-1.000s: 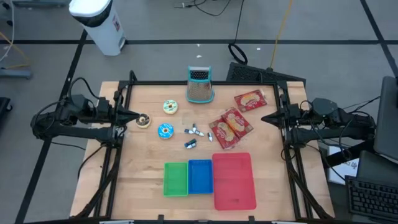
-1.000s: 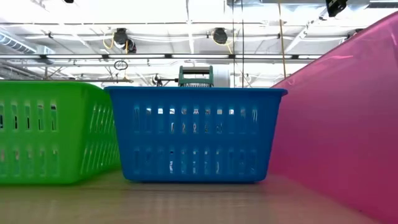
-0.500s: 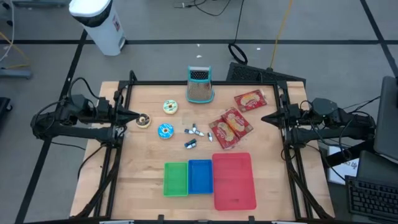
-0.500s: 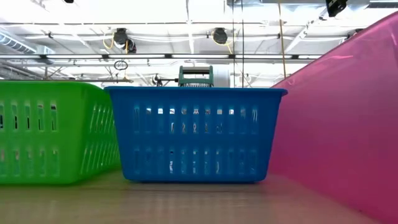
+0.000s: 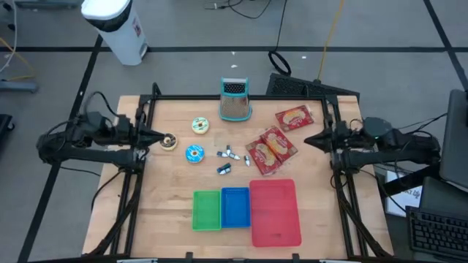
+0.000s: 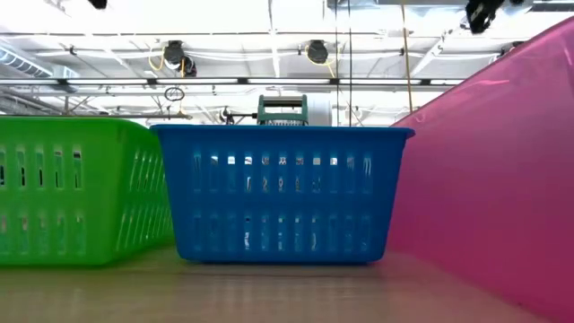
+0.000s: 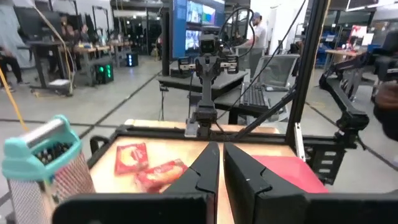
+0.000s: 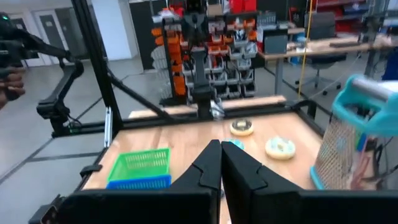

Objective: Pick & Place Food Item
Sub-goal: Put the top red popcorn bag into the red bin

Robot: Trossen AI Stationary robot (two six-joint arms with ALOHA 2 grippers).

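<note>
The food lies in the table's middle: a yellow donut [image 5: 200, 126], a blue donut [image 5: 194, 153], a chocolate donut [image 5: 169, 142], three red snack packets [image 5: 294, 117] [image 5: 270, 150] and small wrapped sweets [image 5: 229, 153]. All rest flat on the wood. My left gripper [image 5: 159, 136] is shut and held level above the table's left edge, just left of the chocolate donut. My right gripper [image 5: 307, 139] is shut and held level above the right edge, to the right of the packets. Both wrist views show shut fingers with nothing between them [image 7: 221, 163] [image 8: 221, 163].
A metal grater with a teal handle [image 5: 235, 100] stands at the far middle. A green bin [image 5: 207, 210], a blue bin [image 5: 235, 207] and a larger pink bin [image 5: 275, 212] stand side by side near the front edge. A black frame [image 5: 241, 96] rims the table.
My right gripper has rolled a little about the line it points along. It stays shut above the table's right edge. Nothing on the table has moved.
</note>
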